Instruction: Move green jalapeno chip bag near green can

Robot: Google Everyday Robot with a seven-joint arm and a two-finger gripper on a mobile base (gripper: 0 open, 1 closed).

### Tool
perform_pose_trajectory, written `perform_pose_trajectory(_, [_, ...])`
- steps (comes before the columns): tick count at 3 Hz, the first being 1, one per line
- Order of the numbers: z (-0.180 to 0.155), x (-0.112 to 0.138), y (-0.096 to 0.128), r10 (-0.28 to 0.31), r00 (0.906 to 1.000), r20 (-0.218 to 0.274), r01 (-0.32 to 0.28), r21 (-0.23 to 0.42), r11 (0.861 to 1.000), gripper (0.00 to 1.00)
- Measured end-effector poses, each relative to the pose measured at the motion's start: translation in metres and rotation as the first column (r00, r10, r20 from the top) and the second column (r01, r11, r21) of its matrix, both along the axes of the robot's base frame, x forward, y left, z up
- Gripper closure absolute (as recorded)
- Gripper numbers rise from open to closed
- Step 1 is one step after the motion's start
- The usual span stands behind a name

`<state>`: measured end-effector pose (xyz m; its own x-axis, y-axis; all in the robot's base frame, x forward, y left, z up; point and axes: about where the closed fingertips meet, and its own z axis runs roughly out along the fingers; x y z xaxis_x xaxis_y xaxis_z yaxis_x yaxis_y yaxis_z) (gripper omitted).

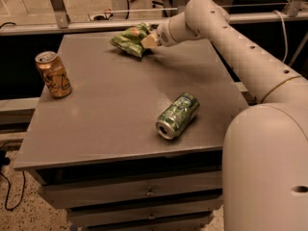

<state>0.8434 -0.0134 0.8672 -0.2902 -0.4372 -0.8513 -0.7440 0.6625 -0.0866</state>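
Care with the hold comes first. The two-finger gripper sits against the 3 o'clock edge of the crinkled glossy green jalapeno chip bag, at the 12 o'clock side of the grey table; whether it is clamped on the bag I cannot tell. The green-and-silver aluminium can lies on its side, well apart toward 5 o'clock. Lift the bag clear and set it down just short of the can, which could roll.
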Motion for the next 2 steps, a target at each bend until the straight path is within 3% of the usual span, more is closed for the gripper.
perform_pose_trajectory(1, [0.023, -0.019, -0.012, 0.019, 0.9993, 0.032, -0.018, -0.031, 0.999, 1.00])
perform_pose_trajectory(2, [0.045, -0.055, -0.025, 0.063, 0.9977, 0.023, -0.062, -0.052, 0.997, 1.00])
